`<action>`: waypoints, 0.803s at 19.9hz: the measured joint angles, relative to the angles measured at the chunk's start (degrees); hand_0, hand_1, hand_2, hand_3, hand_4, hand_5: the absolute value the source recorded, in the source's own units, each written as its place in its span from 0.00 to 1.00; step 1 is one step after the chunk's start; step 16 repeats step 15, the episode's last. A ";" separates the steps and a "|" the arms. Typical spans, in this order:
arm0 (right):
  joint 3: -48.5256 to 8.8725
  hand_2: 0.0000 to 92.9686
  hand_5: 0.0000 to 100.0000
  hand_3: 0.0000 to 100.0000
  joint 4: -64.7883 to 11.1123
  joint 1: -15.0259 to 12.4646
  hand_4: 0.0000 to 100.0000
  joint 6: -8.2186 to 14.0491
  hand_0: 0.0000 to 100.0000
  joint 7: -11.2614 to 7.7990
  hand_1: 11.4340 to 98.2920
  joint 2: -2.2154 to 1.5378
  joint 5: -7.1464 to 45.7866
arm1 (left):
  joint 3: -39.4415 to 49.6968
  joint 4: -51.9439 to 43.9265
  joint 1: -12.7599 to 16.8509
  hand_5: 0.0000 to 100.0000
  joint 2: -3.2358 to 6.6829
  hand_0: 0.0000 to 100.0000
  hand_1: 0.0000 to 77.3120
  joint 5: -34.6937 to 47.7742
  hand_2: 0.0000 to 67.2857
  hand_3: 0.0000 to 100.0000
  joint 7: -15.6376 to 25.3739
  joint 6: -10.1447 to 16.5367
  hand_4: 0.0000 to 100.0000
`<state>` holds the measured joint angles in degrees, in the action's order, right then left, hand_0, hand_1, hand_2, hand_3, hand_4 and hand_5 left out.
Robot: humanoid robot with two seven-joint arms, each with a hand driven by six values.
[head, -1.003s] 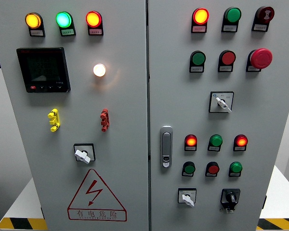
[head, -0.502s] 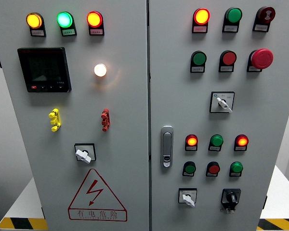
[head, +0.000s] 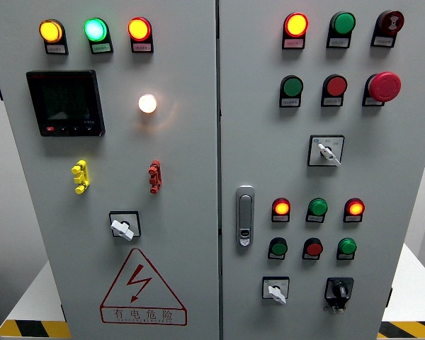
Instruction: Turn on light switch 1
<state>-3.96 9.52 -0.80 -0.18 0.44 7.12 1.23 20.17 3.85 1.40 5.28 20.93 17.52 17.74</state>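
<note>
A grey electrical cabinet fills the head view, with a left door (head: 177,156) and a right door (head: 397,163). On the left door sit a yellow toggle (head: 79,177), a red toggle (head: 154,176) and a white rotary switch (head: 123,227). A small lamp (head: 147,103) above them glows white. The right door carries white rotary switches (head: 326,151) (head: 275,290) and a black key switch (head: 338,291). No label shows which one is switch 1. Neither of my hands appears in the picture.
Three lit indicator lamps (head: 94,30) top the left door above a dark display (head: 65,103). The right door has rows of red and green buttons, a red emergency stop (head: 384,86) and a chrome door handle (head: 245,216). A warning triangle (head: 142,287) sits low left.
The view has shifted very slightly, so the panel sits a few pixels further right than a second ago. Nothing on the panel has changed.
</note>
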 measured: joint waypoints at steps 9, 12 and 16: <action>0.00 0.00 0.11 0.19 0.01 0.01 0.19 0.05 0.00 0.00 0.09 0.00 0.00 | -2.91 -1.12 0.04 0.10 -2.49 0.00 0.05 -1.70 0.08 0.00 -10.02 -0.26 0.05; 0.00 0.00 0.11 0.19 0.02 0.01 0.19 0.05 0.00 0.00 0.09 0.00 0.00 | -2.78 -1.19 0.23 0.08 -2.62 0.00 0.04 -1.85 0.07 0.00 -10.12 -0.37 0.01; 0.00 0.00 0.11 0.19 0.02 0.00 0.19 0.05 0.00 0.00 0.09 0.00 -0.02 | -2.78 -1.26 0.32 0.06 -2.32 0.00 0.04 -1.86 0.06 0.00 -10.14 -0.50 0.00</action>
